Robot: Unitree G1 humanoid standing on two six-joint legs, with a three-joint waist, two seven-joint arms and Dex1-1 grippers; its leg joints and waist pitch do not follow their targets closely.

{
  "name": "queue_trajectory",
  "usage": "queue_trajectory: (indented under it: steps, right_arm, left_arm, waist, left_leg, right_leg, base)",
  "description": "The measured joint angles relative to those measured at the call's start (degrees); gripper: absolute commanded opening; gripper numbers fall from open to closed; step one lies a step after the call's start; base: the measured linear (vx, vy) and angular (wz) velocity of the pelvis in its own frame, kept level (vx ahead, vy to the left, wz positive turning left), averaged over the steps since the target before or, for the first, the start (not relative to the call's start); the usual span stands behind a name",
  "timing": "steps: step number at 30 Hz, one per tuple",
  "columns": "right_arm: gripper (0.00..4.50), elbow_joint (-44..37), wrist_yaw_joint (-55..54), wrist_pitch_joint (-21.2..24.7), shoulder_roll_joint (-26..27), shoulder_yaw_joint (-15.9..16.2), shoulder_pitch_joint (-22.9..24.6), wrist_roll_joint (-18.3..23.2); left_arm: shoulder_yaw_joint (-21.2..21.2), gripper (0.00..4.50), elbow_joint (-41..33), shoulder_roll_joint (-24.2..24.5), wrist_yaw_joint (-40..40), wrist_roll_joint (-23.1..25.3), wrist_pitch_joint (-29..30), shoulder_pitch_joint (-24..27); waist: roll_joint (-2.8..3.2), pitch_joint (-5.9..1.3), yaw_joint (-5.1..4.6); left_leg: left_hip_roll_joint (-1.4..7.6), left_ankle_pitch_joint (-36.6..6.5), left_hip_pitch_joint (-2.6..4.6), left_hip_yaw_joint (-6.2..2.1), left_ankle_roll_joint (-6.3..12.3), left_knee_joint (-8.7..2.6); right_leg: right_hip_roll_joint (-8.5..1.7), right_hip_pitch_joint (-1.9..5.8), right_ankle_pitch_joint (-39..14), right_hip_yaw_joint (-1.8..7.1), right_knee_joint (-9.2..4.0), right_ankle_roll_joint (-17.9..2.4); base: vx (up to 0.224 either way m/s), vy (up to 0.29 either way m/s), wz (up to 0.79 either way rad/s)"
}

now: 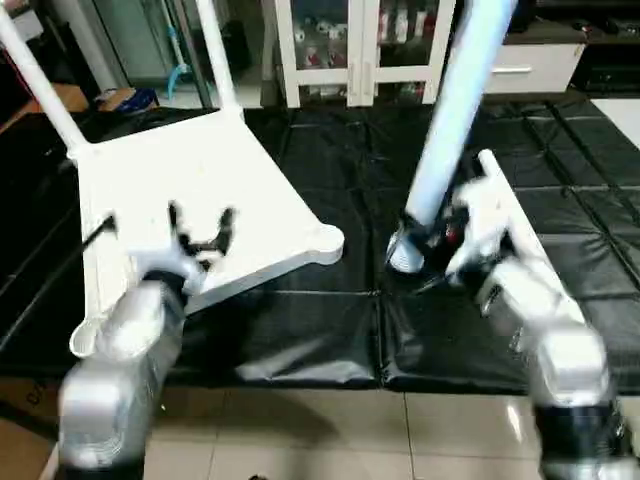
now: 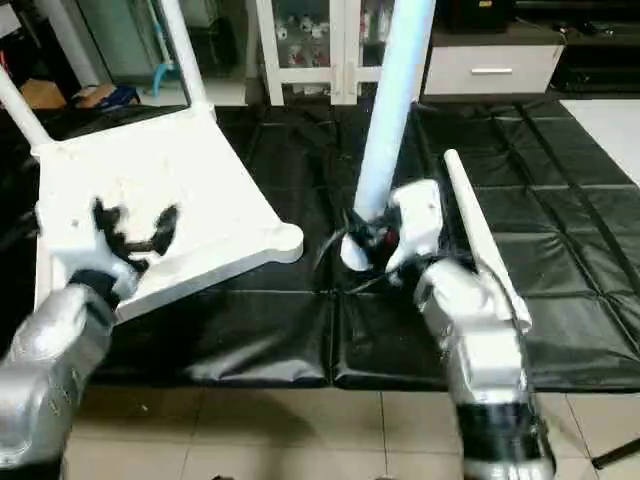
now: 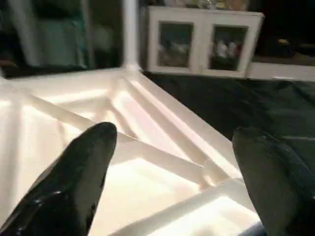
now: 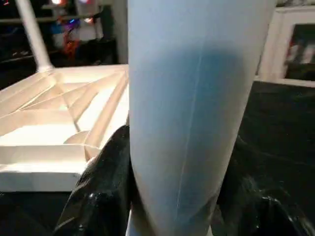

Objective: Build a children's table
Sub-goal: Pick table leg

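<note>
White plastic tabletop (image 1: pixel 190 200) lies upside down on the black padded mat (image 1: pixel 330 330), ribs up; two legs (image 1: pixel 40 80) already stand in its far corner sockets, near corner socket (image 1: pixel 325 240) empty w/ a rounded lobe shape. Right gripper (image 2: pixel 372 240) pinches a third leg (image 2: pixel 395 110) near its lower end, black fingers on both sides of the tube, leg upright, base just over the mat, beside the tabletop's near corner but apart from it; another leg (image 2: pixel 480 240) lies on the mat behind the right forearm. Left gripper (image 1: pixel 200 235) spread wide, holding nothing, hovering over the ribbed underside.

Step in hand, I'd say: bringing leg no. 3 to a socket. Next move prob. needs the leg shifted over the empty socket, kept plumb, then pushed down; left gripper likely steadies the slab's edge.

Legs: smooth, tapered, round tube, slightly glossy; tabletop: stiff moulded plastic, diagonal ribs; mat: shiny, wrinkled vinyl-like sheet, seams between panels.
</note>
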Motion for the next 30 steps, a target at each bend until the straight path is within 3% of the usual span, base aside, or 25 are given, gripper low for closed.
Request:
queue_trajectory:
  steps: [8,9,13,16,19,23,24,25,28,30]
  right_arm:
    - [1.84,-2.60,-0.63,-0.12,1.12,1.49,3.16,-0.63]
    - [1.84,-2.86,-0.43,-0.53,0.58,1.60,3.17,-0.70]
    - [1.84,-2.85,-0.03,-1.46,0.00,0.39,3.19,-0.25]
    - [1.84,-2.97,0.45,-1.78,0.11,1.05,3.40,-0.30]
    - [1.84,-3.24,0.30,-2.38,0.90,2.32,4.46,-0.69]
    - [1.84,-3.99,-0.71,-2.75,1.90,3.94,4.77,-1.57]
    - [1.84,-4.38,-0.84,-2.80,1.91,4.14,4.77,-2.01]
    - [1.84,-4.67,-0.89,-2.92,1.93,4.27,4.84,-2.13]
    - [1.84,-5.22,-1.18,-2.96,1.98,4.26,5.24,-2.10]
    - [1.84,-5.22,-2.03,-2.96,1.94,3.67,5.23,-2.11]
  left_arm:
    - [-5.43,4.21,1.57,-1.93,-0.08,3.78,-5.56,0.59]
    - [-6.12,4.21,1.71,-2.14,-0.21,4.42,-6.66,0.61]
    - [-7.32,4.21,2.34,-3.16,-0.51,6.30,-9.41,0.64]
    - [-7.34,4.21,2.75,-3.14,-0.51,7.27,-10.10,0.74]
    - [-7.24,4.21,3.49,-3.55,-0.50,7.75,-11.26,0.87]
    - [-7.41,4.21,4.66,-4.30,-0.59,7.83,-12.29,1.10]
    - [-7.45,4.21,4.85,-4.29,-0.85,7.85,-12.32,1.10]
    - [-7.67,4.21,5.07,-4.25,-1.24,7.88,-12.33,1.18]
    - [-7.91,4.21,5.48,-4.45,-1.95,7.84,-12.36,1.32]
    - [-8.38,4.21,5.57,-4.70,-2.84,7.83,-12.47,1.26]
  waist:
    - [-0.03,0.01,-0.34]
    - [-0.09,0.04,-0.33]
    - [0.20,-0.07,-2.25]
    - [0.48,0.01,-2.62]
    - [0.66,0.12,-2.58]
    - [1.25,0.47,-2.74]
    - [1.30,0.51,-2.71]
    - [1.40,0.65,-2.63]
    - [1.61,0.72,-2.41]
    - [1.64,0.75,-2.48]
  left_leg:
    - [-0.06,0.00,-0.03,-0.05,0.00,-0.01]
    - [-0.25,0.01,-0.50,-0.62,0.02,-0.04]
    - [-1.32,1.30,-2.90,-4.15,2.00,0.13]
    - [-2.21,1.90,-3.62,-6.49,2.60,0.15]
    - [-3.26,2.31,-3.91,-8.87,2.15,0.08]
    - [-5.05,2.56,-3.99,-10.89,1.15,-0.37]
    - [-5.28,2.56,-4.08,-11.03,1.14,-0.46]
    - [-4.98,2.54,-3.95,-10.42,1.12,-0.49]
    - [-3.84,2.52,-3.42,-7.44,1.11,-0.72]
    - [-3.55,2.51,-3.13,-6.19,1.13,-0.87]
  right_leg:
    - [0.00,0.08,0.17,0.21,-0.24,0.51]
    - [-0.17,0.21,0.18,-0.21,-0.25,0.51]
    - [-1.22,0.75,0.08,-4.04,-0.63,0.62]
    - [-1.31,1.74,-0.03,-6.24,-1.13,0.52]
    - [-1.17,2.68,-0.70,-6.48,-0.89,0.56]
    - [-1.33,3.76,-1.54,-5.97,-0.45,0.91]
    - [-1.50,3.83,-1.80,-5.71,-0.24,1.04]
    - [-1.31,3.98,-2.00,-4.66,-0.17,1.34]
    - [-0.96,3.96,-2.60,-2.49,0.18,2.34]
    - [-0.96,3.97,-2.71,-1.59,0.16,2.51]
  base:
    - [0.000,0.000,0.00]
    - [0.000,0.000,0.00]
    - [-0.009,-0.019,0.42]
    - [0.000,-0.014,0.44]
    - [-0.012,-0.022,0.45]
    - [-0.025,-0.013,0.48]
    - [-0.030,-0.012,0.51]
    - [-0.046,-0.013,0.39]
    - [-0.032,-0.007,0.20]
    - [0.000,0.000,0.00]
